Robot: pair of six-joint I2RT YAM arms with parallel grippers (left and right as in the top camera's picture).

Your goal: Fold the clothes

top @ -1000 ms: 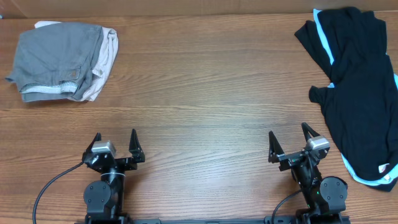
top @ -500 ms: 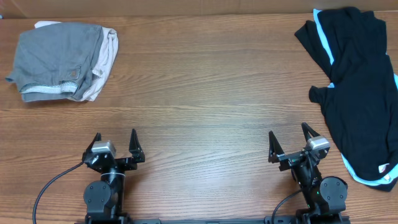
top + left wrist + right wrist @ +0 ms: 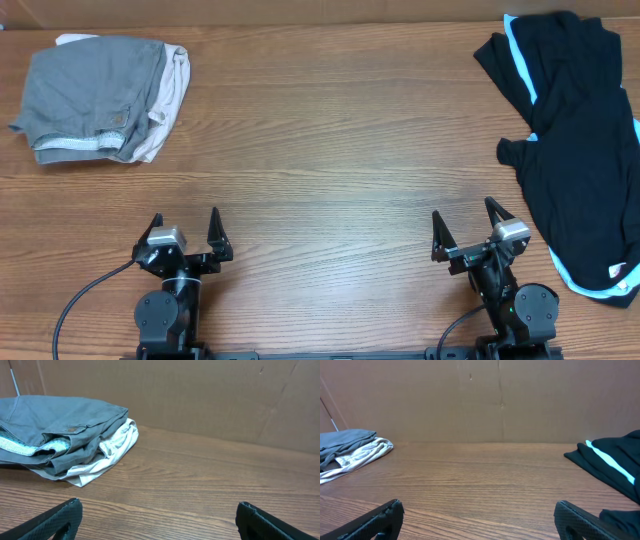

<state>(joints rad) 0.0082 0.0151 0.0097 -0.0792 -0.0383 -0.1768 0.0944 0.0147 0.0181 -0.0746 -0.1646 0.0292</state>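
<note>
While left tool [image 3: 185,216] and right tool [image 3: 463,212] are held spread and empty | black shirt [image 3: 575,140] is sprawled right of right tool, lengthwise front-to-back | right tool is judged nearer.

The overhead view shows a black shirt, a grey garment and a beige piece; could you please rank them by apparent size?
1. black shirt, spread loosely.
2. grey garment.
3. beige piece, mostly hidden under the grey one, so only its visible edge counts.

No visible change in the last second, clothes [image 3: 580,150], left fingers [image 3: 215,226], right fingers [image 3: 437,230] unmoved.
</note>
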